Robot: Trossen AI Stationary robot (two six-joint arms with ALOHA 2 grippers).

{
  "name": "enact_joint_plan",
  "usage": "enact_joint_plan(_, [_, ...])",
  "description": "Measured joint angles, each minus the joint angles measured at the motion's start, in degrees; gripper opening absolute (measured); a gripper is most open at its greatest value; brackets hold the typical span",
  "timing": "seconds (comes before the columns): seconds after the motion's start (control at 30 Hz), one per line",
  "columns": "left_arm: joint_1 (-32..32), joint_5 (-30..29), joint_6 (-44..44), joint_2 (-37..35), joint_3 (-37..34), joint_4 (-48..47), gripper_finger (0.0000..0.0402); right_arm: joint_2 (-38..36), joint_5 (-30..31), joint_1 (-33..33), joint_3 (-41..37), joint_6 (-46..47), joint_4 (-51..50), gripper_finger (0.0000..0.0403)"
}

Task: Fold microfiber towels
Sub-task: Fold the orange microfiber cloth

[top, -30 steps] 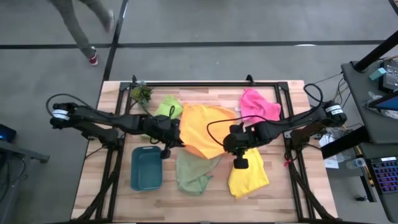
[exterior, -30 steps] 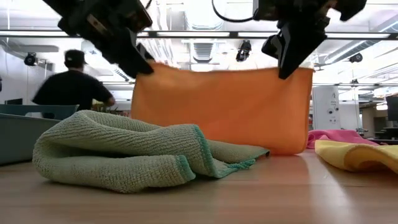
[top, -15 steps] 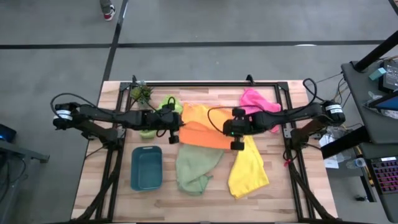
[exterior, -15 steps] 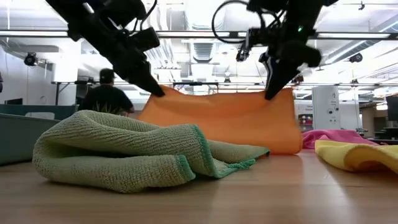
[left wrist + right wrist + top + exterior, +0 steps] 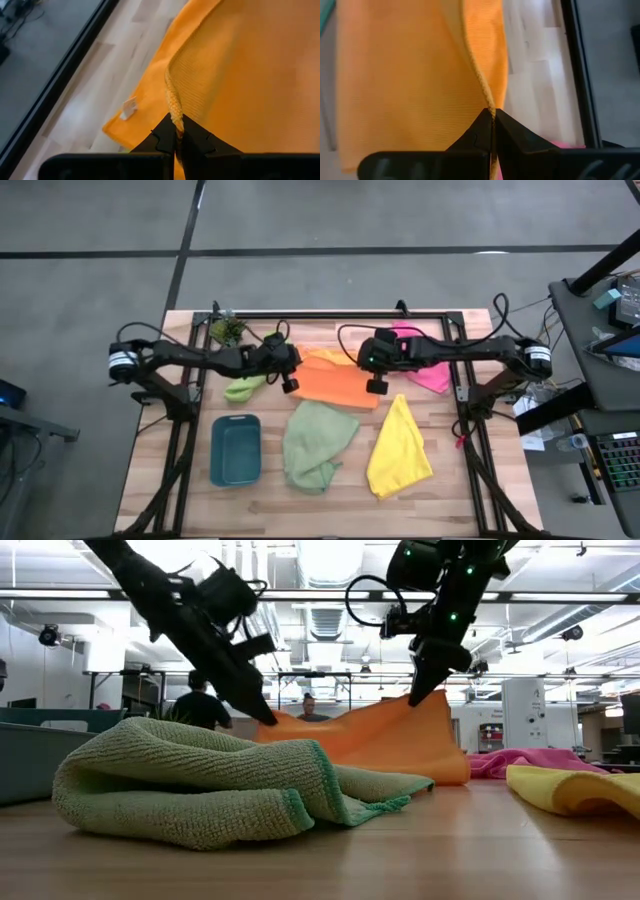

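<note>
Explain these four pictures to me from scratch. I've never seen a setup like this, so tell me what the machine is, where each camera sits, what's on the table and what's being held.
This is a robot with two dark arms working at a wooden table. One picture looks straight down from above, one looks level across the tabletop, and two come from cameras on the arms' wrists. The left claw and right claw are each shut on an edge of the orange towel, holding it together near the table's far side. Loose on the table lie a lime green towel, a pink towel, a pale sage green towel and a yellow towel. There is also a teal tray and a small potted plant.
</note>
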Motion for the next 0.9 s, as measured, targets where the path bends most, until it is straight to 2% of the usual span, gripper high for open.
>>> enact_joint_plan(0.23, [2.1,0.0,-0.1,3.2,1.2,-0.3,0.0000,4.3,-1.7,-3.3,-0.1,-2.9,2.2,0.0008])
enact_joint_plan(0.53, [3.3,-1.3,-0.5,3.2,1.2,1.0,0.0000,11.2,1.8,-5.7,0.0,-6.1,5.0,0.0008])
enact_joint_plan(0.9, [3.4,-1.6,-1.2,3.1,1.1,1.8,0.0000,13.3,1.8,-7.0,0.0,-6.6,6.9,0.0009])
